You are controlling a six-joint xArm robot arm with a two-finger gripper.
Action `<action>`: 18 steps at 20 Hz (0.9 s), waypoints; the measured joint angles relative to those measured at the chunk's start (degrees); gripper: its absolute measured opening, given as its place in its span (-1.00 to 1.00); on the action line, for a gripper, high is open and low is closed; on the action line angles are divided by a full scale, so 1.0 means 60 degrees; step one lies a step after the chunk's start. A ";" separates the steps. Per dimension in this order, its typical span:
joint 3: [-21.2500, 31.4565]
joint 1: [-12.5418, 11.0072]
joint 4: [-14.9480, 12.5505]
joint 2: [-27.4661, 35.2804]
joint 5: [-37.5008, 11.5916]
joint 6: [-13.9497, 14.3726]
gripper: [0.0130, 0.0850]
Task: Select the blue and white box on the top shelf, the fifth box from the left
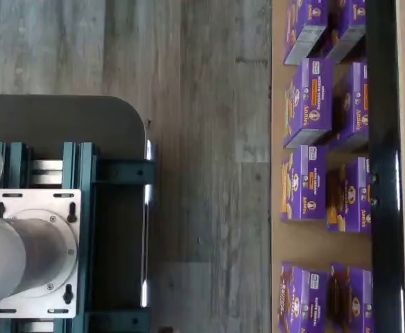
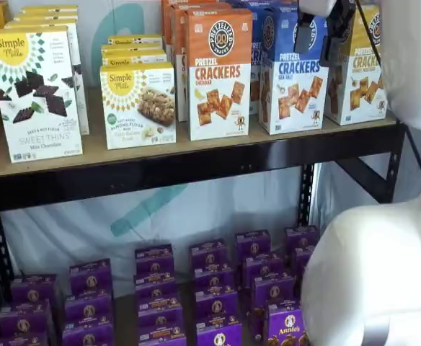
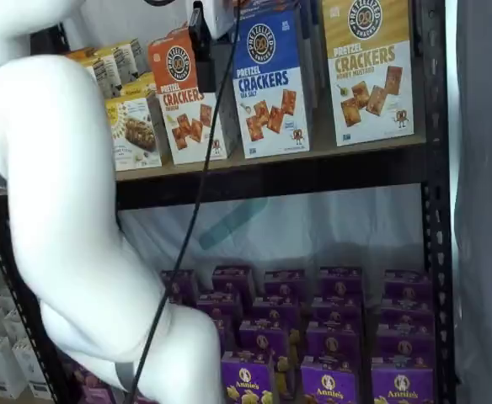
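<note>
The blue and white box (image 2: 290, 72) reads "PRETZEL CRACKERS SEA SALT" and stands upright on the top shelf (image 2: 160, 149), between an orange-topped box and a yellow-topped box. It also shows in a shelf view (image 3: 270, 84), on the tan board (image 3: 313, 153). My gripper (image 2: 319, 40) hangs from the view's upper edge in front of the box's blue upper right part. Its two black fingers (image 2: 304, 34) have a gap between them and hold nothing. In a shelf view only one black finger (image 3: 200, 35) shows, to the left of the box. The wrist view does not show the box.
An orange Cheddar box (image 2: 218, 72), a yellow-topped box (image 2: 362, 72) and Simple Mills boxes (image 2: 34, 94) share the shelf. Several purple boxes (image 2: 210, 288) stand on the lower deck (image 1: 277, 263). My white arm (image 2: 383, 252) fills the right foreground. A cable (image 3: 191, 227) hangs down.
</note>
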 joint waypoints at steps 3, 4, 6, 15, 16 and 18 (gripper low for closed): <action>0.0465 0.0330 -0.0726 -0.0317 -0.0383 0.0033 1.00; 0.0563 0.0317 -0.0750 -0.0374 -0.0434 0.0012 1.00; 0.0710 0.0282 -0.0743 -0.0453 -0.0497 -0.0016 1.00; 0.0472 -0.0257 0.0511 -0.0341 -0.0236 -0.0064 1.00; 0.0371 -0.0344 0.0720 -0.0292 -0.0180 -0.0060 1.00; 0.0170 -0.0540 0.1152 -0.0206 -0.0105 -0.0053 1.00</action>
